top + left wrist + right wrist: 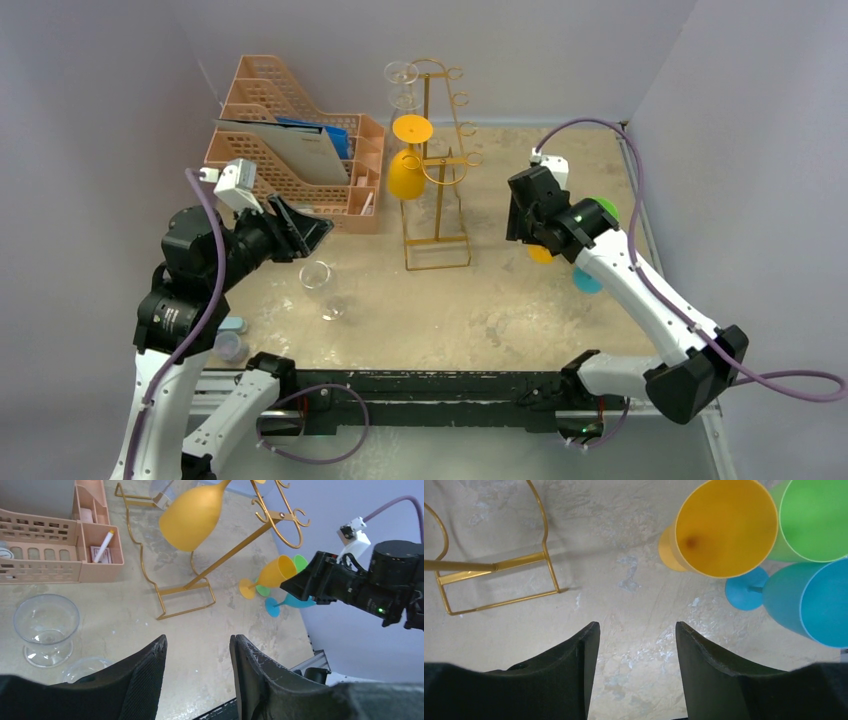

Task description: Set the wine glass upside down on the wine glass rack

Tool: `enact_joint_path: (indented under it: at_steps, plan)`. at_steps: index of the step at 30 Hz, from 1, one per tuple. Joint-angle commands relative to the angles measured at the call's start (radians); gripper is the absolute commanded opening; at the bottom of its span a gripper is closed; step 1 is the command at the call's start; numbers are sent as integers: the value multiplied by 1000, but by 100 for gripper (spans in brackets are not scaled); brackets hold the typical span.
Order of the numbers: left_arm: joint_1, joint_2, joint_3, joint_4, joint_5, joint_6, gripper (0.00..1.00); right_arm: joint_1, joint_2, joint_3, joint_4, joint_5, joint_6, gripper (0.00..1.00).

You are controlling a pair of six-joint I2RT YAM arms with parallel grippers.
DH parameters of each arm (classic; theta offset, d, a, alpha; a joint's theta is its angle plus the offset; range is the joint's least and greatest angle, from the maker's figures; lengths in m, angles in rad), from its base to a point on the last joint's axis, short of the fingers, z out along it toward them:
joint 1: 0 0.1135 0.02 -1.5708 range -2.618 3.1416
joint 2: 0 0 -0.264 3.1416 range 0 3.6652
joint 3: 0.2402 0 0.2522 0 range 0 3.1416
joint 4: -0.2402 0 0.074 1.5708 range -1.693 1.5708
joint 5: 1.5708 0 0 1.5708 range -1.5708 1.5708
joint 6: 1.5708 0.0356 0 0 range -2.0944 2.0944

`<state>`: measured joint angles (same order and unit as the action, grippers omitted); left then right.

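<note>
The gold wire wine glass rack [438, 190] stands at the middle back. A yellow wine glass [406, 172] hangs on it upside down, and a clear glass [402, 74] hangs higher up. A clear wine glass [318, 278] stands upright on the table just below my left gripper [312, 236], which is open and empty. In the left wrist view that clear glass [46, 625] sits left of the open left gripper [198, 645]. My right gripper [637, 627] is open and empty above bare table, beside upright yellow [724, 527], green [816, 520] and blue [819, 600] wine glasses.
A peach lattice file organizer [300, 150] with papers stands left of the rack. A small purple cup [230, 346] sits by the left arm's base. The rack's base frame [499, 580] lies left of the right gripper. Grey walls close in the table.
</note>
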<state>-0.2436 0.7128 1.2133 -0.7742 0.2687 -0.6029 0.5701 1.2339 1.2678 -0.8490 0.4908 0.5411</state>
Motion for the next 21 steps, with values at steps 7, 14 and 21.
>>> enact_joint_path:
  at_steps: [7, 14, 21]
  plan:
    - [-3, -22, -12, 5, 30, -4, 48, -142, 60, 10, 68, 17, -79, 56]
    - [-3, -16, -30, 3, 24, 0, 48, -224, 125, 3, 177, -158, -168, 46]
    - [-3, -17, -42, 6, 26, -10, 48, -243, 242, 52, 124, -117, -169, 28]
